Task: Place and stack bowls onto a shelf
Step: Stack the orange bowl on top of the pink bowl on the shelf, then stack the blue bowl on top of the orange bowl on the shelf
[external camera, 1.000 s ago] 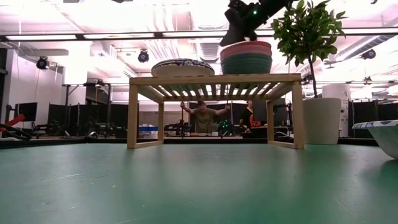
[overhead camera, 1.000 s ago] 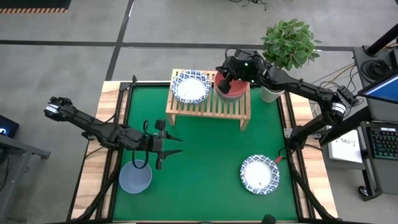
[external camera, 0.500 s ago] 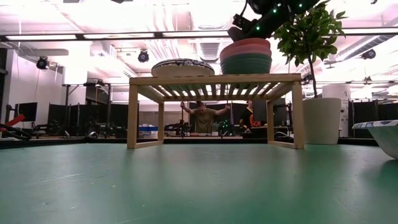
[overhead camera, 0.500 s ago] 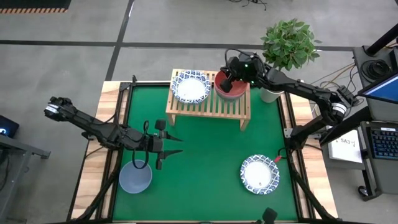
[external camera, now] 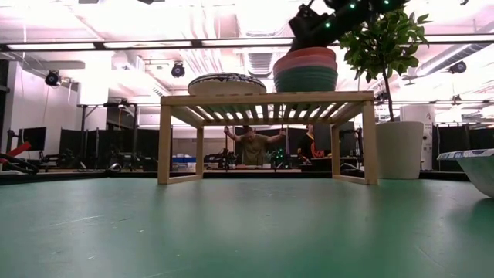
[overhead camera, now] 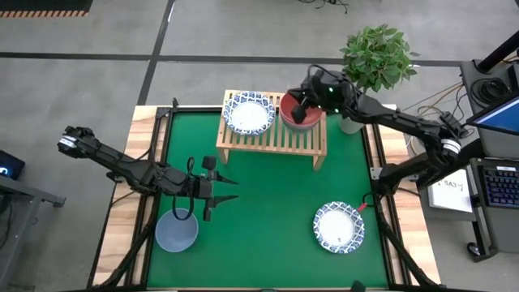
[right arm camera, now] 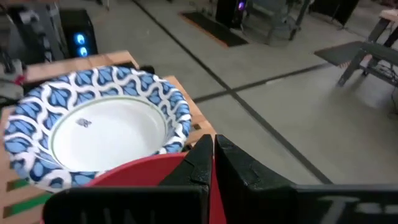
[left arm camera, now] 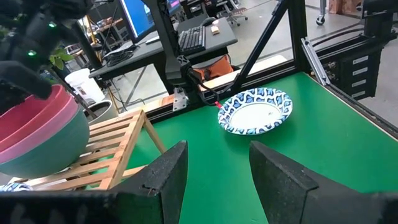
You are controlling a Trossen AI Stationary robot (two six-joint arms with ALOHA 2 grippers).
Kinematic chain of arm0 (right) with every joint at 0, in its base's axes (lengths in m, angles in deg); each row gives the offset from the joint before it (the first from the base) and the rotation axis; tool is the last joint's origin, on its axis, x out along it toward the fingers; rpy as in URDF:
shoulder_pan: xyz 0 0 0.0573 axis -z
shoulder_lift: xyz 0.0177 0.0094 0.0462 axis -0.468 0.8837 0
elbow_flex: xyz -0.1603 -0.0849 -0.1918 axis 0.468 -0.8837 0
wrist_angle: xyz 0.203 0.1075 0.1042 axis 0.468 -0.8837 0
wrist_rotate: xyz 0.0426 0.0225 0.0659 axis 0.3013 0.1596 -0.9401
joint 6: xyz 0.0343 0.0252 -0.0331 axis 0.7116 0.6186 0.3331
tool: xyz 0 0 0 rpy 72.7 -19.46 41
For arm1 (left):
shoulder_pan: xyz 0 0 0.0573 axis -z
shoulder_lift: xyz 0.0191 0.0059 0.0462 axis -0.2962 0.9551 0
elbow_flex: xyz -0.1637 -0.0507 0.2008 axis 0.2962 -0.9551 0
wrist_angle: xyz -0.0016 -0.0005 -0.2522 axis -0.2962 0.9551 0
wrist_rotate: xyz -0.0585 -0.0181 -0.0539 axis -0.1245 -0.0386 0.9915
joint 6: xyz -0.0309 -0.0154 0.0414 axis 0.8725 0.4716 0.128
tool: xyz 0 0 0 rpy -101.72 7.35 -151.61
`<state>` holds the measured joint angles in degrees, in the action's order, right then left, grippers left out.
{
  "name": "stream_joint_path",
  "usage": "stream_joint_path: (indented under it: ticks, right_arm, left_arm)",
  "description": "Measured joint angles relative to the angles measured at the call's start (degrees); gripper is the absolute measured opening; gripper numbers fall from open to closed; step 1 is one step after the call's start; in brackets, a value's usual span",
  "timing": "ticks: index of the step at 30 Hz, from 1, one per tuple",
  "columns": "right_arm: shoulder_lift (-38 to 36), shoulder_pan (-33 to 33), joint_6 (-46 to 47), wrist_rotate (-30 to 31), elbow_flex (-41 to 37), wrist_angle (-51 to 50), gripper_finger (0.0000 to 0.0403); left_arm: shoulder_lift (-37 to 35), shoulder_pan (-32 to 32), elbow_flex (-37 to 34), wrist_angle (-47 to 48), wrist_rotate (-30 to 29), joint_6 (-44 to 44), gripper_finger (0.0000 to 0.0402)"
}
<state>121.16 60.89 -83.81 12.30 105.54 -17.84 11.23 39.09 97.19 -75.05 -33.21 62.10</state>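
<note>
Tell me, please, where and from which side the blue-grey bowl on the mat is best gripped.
Grip the blue-grey bowl by its rim, coming straight down from above. It sits upright and open on the green mat, so one finger can go inside the thin wall and one outside. The side nearest the left claw seems handiest; that claw is open and close by.

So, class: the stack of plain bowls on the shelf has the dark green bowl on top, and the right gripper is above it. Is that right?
Not quite. The red bowl tops the stack on the shelf, as the high view shows; the green bowl sits lower down, seen in the low view. The right gripper is indeed above it.
</note>
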Motion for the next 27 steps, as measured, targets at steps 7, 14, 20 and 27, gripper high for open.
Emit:
stream_joint_path:
  ticks: [7, 14, 20, 27]
  right_arm:
    - [-5.0, -0.1, 3.2, 0.0, -12.1, 13.3, 0.0009]
    - [-7.4, 0.1, 3.9, 0.2, -16.2, 18.2, 0.0009]
    - [-9.9, -0.1, 3.7, -0.2, -12.5, 15.5, 0.0009]
    - [-18.6, -5.4, 4.1, -2.1, -12.4, 5.2, 0.0009]
  left_arm:
    - [0.0, 0.0, 0.0, 0.2, 0.0, 0.0, 0.0155]
    - [0.0, 0.0, 0.0, 0.2, 0.0, 0.0, 0.0155]
    - [0.0, 0.0, 0.0, -0.1, 0.0, 0.5, 0.0155]
    - [0.2, 0.1, 0.0, -0.2, 0.1, 10.8, 0.0155]
